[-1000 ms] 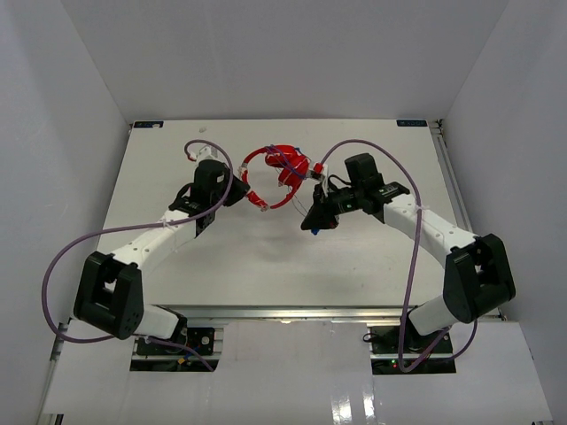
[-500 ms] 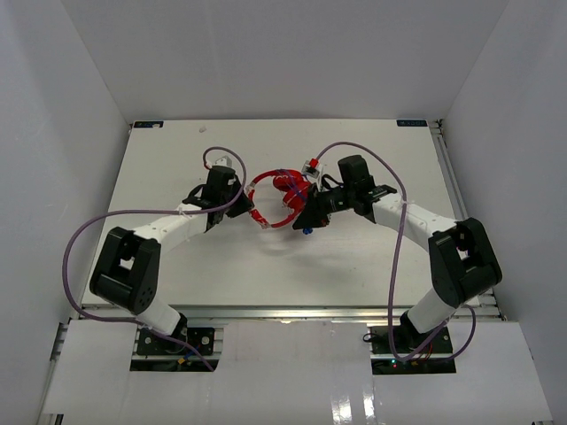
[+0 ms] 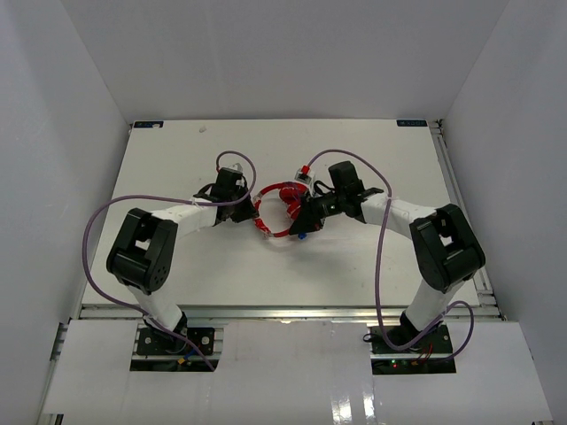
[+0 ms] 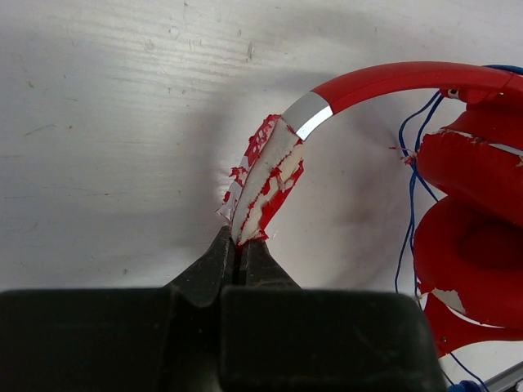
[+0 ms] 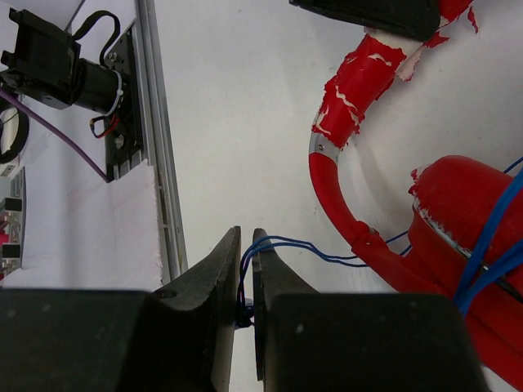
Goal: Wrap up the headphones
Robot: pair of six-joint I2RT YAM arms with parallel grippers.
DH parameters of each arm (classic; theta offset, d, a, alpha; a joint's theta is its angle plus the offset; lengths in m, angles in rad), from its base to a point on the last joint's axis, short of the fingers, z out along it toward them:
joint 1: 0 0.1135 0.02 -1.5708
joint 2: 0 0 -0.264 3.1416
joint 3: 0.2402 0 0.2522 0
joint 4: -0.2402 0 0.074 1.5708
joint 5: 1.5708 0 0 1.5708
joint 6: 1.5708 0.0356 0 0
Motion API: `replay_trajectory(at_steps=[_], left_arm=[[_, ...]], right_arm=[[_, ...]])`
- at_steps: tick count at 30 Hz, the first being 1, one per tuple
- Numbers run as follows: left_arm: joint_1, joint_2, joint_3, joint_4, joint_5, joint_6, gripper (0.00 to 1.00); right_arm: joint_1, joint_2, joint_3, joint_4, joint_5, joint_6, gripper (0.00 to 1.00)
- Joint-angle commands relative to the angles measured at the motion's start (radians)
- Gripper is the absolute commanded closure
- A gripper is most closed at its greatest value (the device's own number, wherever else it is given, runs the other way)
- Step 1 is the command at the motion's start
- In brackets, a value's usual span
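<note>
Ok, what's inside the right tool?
The thin blue cable runs between the right tool's fingers, closed on it; the fingers cover the pinch point itself.

A white worktop lies inside plain white walls; seen close, its surface is scuffed and finely scratched. A small blue marker sits at the far left corner, a second blue marker at the far right corner. A metal rail runs along the right edge, another rail along the near edge, with glossy white panels beyond it
</note>
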Motion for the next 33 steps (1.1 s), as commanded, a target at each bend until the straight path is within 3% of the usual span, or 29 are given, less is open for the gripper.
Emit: replay_trajectory(at_steps=[1, 18, 25, 33], left_arm=[[-0.007, -0.016, 0.061, 0.039, 0.056, 0.014, 1.00], [-0.010, 0.002, 0.030, 0.044, 0.078, 0.021, 1.00], [-0.011, -0.002, 0.021, 0.047, 0.083, 0.020, 1.00], [-0.015, -0.004, 0.012, 0.050, 0.088, 0.018, 1.00]], right_arm=[[0.006, 0.021, 0.015, 0.051, -0.024, 0.020, 0.89], [0.006, 0.079, 0.058, 0.091, -0.049, 0.044, 0.69], [0.003, 0.101, 0.078, 0.103, -0.074, 0.067, 0.66], [0.000, 0.131, 0.085, 0.204, -0.093, 0.149, 0.57]])
